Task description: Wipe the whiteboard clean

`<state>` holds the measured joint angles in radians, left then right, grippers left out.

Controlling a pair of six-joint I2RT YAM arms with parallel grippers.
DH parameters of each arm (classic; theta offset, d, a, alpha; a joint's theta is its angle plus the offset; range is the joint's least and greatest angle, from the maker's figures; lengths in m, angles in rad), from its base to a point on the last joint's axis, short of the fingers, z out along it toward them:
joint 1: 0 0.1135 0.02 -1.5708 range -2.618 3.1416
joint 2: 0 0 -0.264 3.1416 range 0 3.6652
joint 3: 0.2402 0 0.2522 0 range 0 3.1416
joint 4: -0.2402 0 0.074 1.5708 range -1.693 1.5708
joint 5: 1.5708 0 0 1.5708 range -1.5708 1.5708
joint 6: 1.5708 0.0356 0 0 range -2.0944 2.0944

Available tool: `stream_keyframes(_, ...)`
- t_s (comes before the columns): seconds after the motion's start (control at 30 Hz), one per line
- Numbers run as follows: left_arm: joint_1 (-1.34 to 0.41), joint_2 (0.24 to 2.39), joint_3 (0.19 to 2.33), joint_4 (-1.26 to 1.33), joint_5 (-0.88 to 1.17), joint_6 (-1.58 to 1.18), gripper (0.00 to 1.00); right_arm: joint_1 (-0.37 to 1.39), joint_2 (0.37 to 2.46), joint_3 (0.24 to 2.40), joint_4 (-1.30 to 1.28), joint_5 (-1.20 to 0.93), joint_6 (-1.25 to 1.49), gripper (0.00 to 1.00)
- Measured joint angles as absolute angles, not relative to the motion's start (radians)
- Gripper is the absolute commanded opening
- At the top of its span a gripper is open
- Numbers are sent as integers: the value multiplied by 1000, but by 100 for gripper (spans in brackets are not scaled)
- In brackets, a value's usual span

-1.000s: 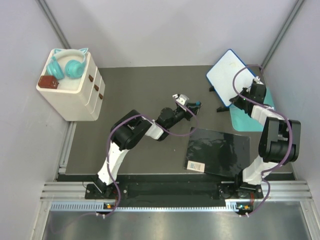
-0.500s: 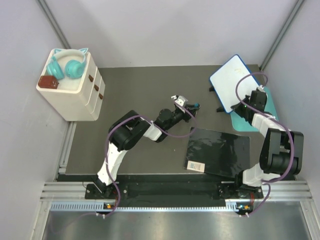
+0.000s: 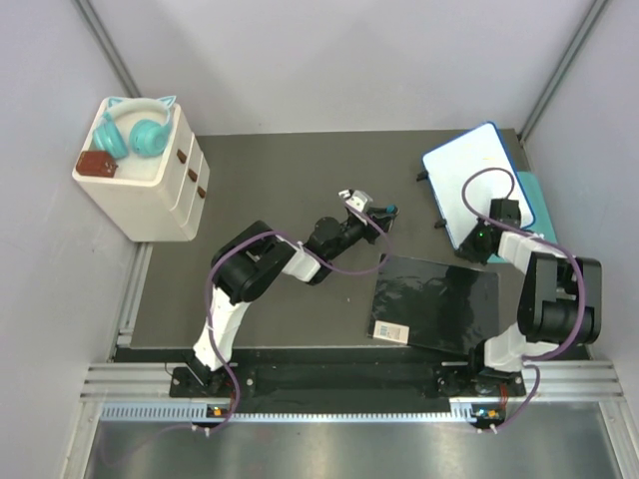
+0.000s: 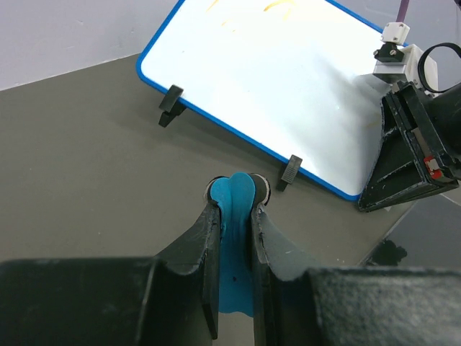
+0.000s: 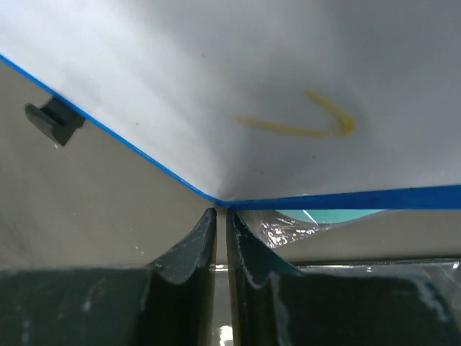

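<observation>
Dark grey counter (image 3: 280, 180) between pale walls, with the whiteboard (image 3: 474, 180) (image 4: 288, 86) (image 5: 252, 72) at the far right, faint yellow marks on its white face. Right arm folded low beside it, right hand (image 3: 479, 239) (image 5: 220, 216) pinched together on the board's near corner. Left arm stretched across the middle of the counter, left hand (image 3: 384, 212) (image 4: 235, 205) clamped on a blue piece (image 4: 234, 216), pointed at the board's footed left edge, apart from it.
</observation>
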<state>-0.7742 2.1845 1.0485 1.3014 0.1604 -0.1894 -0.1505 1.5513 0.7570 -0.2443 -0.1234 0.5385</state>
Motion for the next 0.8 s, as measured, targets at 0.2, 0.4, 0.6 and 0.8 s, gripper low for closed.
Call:
stream_keyframes(0.2, -774, 2183, 1040, 1301, 160, -190, 0, -145, 1537, 765, -286, -133, 493, 18)
stream_keyframes(0.4, -774, 2183, 1024, 1301, 160, -189, 0, -144, 1466, 731, -358, -127, 479, 30)
stream_keyframes(0.6, -774, 2183, 1021, 1301, 160, -189, 0, -144, 1307, 704, -537, -130, 451, 66)
stream_keyframes(0.8, -774, 2173, 991, 1300, 160, -183, 0, -144, 1077, 722, -622, -148, 427, 86)
